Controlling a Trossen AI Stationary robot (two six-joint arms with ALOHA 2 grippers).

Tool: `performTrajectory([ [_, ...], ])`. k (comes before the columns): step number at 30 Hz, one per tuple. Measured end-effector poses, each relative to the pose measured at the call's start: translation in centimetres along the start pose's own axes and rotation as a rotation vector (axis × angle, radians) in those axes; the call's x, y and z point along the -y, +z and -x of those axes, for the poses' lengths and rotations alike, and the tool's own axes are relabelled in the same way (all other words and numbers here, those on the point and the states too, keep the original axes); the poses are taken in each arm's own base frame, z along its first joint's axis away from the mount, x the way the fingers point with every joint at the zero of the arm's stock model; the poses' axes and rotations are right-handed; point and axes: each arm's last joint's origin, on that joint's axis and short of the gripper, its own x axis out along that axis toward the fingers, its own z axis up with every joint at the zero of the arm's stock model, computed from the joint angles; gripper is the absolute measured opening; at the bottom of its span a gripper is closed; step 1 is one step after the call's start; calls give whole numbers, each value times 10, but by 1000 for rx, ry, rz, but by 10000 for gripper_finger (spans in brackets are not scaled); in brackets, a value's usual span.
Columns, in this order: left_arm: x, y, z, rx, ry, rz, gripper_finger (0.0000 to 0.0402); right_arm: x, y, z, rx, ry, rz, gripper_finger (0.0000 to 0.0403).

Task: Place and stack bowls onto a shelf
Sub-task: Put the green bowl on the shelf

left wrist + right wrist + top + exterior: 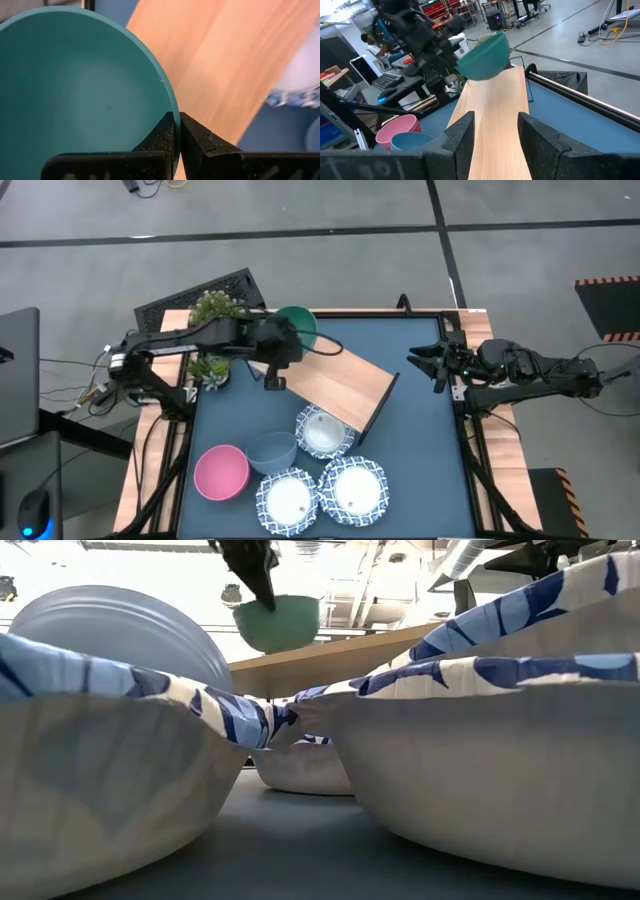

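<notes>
Bowls counted: six, it seems — one green bowl (298,323), one pink bowl (221,472), one grey-blue bowl (271,451), three white bowls with blue-patterned rims (325,430).
Shelf: one light-wood shelf (335,385), lying slantwise on the dark blue bench (420,450).
Plants: two small potted plants (214,308) at the bench's far left corner.
Bowl contents: all look empty; the grey-blue one is only partly seen.
Green bowl: held in the air over the far end of the shelf, tilted, not touching the board.
Left gripper (176,131): jaws clenched on the green bowl's rim.
Right gripper (425,363): jaws released, holding nothing, at the bench's right edge.
Other bowls: grouped on the bench near the front; the pink and grey-blue touch.
</notes>
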Motion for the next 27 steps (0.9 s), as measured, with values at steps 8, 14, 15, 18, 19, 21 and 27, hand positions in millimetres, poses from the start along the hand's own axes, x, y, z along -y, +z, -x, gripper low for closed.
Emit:
performTrajectory([
  [8,-9,-10,-26,-149,-61,-29,0,0,0,0,-1,-1,0,177],
  [14,-18,-15,-27,-159,-68,-15,0,0,0,0,-1,-2,1,177],
  [15,-19,-16,-27,-156,-71,-11,0,0,0,0,-1,-2,1,177],
  [18,-20,-16,-28,-157,-73,-10,0,0,0,0,-1,-2,1,177],
  [19,-20,-16,-28,-158,-71,-11,0,0,0,0,-1,-2,1,177],
  [21,-20,-16,-28,-157,-75,-11,0,0,0,0,-1,-2,1,177],
  [27,-17,-14,-28,-124,-158,25,0,0,0,0,-1,-2,1,177],
])
